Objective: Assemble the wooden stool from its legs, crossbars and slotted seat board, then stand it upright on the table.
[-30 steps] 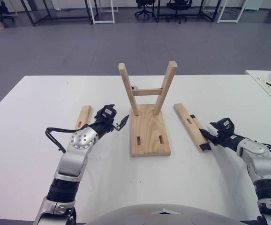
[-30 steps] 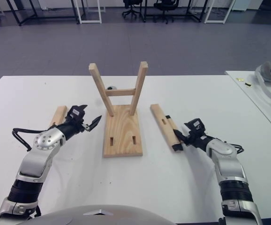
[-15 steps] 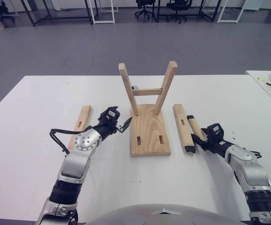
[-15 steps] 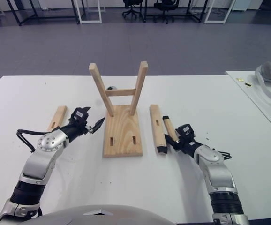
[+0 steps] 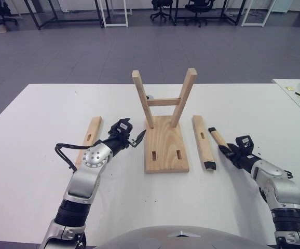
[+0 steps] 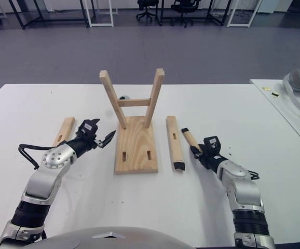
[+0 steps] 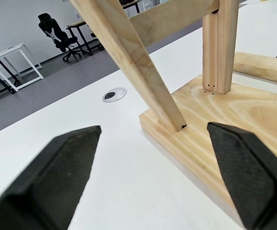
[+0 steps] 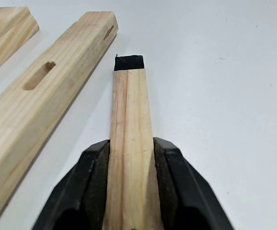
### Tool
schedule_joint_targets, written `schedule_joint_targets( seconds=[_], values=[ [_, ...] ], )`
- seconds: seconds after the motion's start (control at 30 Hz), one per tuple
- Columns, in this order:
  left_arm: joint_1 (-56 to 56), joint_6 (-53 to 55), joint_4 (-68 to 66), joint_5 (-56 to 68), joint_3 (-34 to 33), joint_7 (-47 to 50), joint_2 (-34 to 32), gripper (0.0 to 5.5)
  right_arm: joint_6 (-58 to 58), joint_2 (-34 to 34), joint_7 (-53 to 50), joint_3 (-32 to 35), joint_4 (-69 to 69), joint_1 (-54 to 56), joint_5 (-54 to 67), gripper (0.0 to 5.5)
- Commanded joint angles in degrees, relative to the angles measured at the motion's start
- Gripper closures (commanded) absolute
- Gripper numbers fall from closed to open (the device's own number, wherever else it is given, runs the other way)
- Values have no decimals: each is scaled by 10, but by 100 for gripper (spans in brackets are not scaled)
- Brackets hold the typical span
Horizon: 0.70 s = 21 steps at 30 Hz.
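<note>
Crossbar (image 8: 129,129), square pale wood, black-capped

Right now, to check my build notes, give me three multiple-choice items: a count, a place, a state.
1. Legs standing in the seat board: A. one; B. two; C. four.
2. The crossbar in the right pincer is: A. on the board; B. right of the right-hand loose leg; C. left of the board.
3. The left pincer is: A. shut on a leg; B. shut on a crossbar; C. open and empty.
Key: 1 B, two rise from the board; 2 B, it is past that leg; 3 C, it is spread wide, gripping nothing.
</note>
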<state>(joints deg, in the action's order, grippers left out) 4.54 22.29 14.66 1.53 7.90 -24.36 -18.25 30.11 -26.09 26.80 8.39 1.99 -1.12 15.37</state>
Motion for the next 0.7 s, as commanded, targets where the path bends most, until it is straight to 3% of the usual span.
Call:
schedule_joint_targets(
  seconds=[0.03,0.1,0.2,0.3,0.37,0.43,0.53,0.7],
  values=[
    [19,9,11,7,-8,8,7,140,-41,0,-38,-4,28,10,-43,419],
    [41,29,41,49,-28,8,31,140,-86,1,-87,31,25,52,-54,419],
    [138,115,122,245,-114,38,116,140,-150,-16,-121,48,-47,147,-72,419],
    [231,179,140,417,-171,81,159,140,-177,-10,-112,5,-144,221,-86,419],
    [291,210,116,519,-188,118,193,140,-183,30,-88,-77,-240,283,-78,419],
    [314,228,97,570,-195,150,203,140,-188,50,-64,-136,-290,305,-79,419],
    [334,233,86,645,-218,196,200,140,-195,39,-24,-165,-309,302,-82,419],
    [333,213,108,710,-235,248,180,233,-216,13,11,-165,-287,281,-103,419]
  ],
)
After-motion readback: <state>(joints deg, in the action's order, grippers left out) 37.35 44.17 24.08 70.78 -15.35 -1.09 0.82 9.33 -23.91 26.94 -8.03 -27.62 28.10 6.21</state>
